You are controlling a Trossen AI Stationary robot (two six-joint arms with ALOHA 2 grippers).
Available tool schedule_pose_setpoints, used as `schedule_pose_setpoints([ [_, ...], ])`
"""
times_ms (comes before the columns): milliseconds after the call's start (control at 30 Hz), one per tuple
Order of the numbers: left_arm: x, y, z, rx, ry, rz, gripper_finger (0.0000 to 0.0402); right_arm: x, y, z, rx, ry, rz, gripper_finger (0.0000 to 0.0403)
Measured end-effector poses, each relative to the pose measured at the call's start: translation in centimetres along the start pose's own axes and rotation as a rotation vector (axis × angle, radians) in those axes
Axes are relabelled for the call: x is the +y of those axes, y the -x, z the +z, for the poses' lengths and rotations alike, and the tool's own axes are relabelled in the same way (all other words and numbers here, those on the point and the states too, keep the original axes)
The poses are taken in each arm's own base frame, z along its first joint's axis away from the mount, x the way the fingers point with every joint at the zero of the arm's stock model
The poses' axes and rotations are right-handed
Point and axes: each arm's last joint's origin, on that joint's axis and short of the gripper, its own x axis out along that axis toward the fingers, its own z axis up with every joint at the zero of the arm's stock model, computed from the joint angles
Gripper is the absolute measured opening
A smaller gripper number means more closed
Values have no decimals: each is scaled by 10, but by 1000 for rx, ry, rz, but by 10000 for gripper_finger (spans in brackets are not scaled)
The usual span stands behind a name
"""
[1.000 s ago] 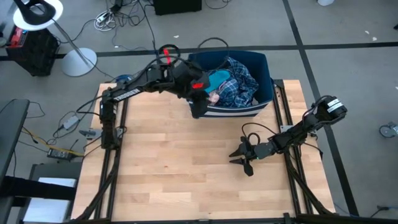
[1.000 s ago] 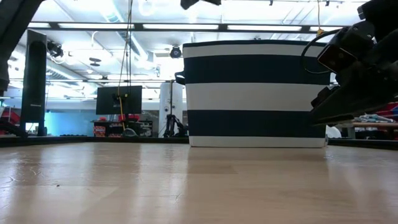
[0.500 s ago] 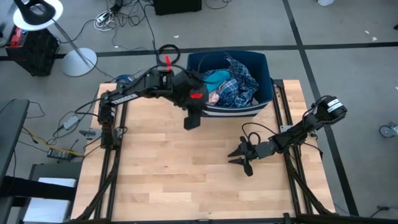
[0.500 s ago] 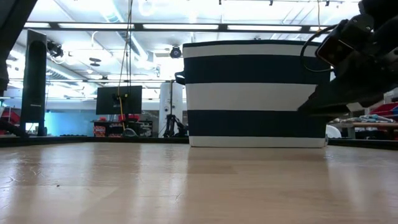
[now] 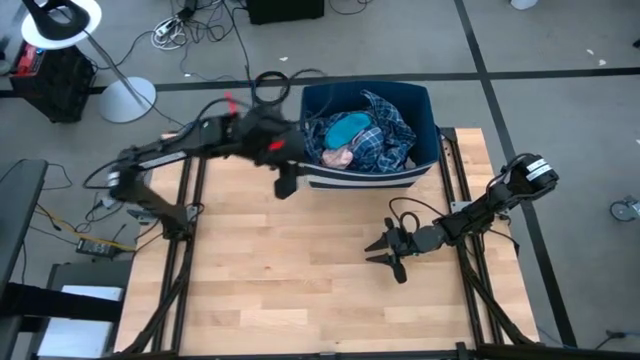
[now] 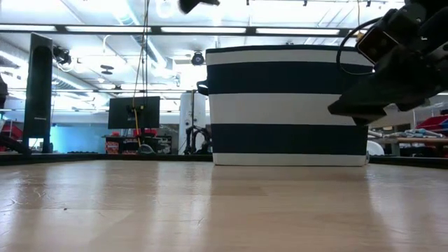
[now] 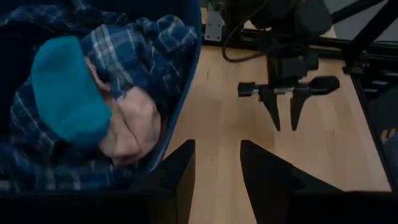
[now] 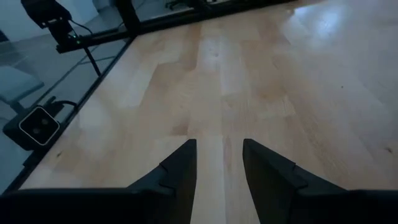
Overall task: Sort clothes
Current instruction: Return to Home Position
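The clothes lie heaped in a dark blue, white-striped bin (image 5: 425, 150) at the table's far edge. They include a blue plaid shirt (image 5: 388, 135), a teal piece (image 5: 346, 127) and a pink piece (image 5: 340, 157). The left wrist view shows the teal piece (image 7: 65, 93) on top of the plaid shirt (image 7: 146, 46), beside the pink piece (image 7: 134, 124). My left gripper (image 5: 287, 184) hangs open and empty over the table, just left of the bin's near left corner (image 7: 217, 168). My right gripper (image 5: 385, 250) is open and empty low over the table's right middle (image 8: 219, 165).
In the low view the bin (image 6: 287, 105) stands on the wooden table (image 6: 210, 210), with my right arm (image 6: 381, 77) in front of its right side. Bare wood lies across the table's near and left parts (image 5: 260, 280). Dark rails (image 5: 455, 170) run along both sides.
My left gripper has moved from over the bin's near left corner toward the table's left edge, clear of the bin. The left arm has swung out to the left with it. My right gripper has risen a little. The clothes have not moved.
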Motion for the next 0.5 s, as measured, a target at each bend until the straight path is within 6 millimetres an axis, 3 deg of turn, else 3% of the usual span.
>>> schedule_pose_setpoints([
  [300,-3,9,-104,-213,36,-5,133,-2,0,1,-7,39,-7,132],
  [500,-4,2,-168,-306,93,-17,133,-6,-2,3,-11,143,-27,132],
])
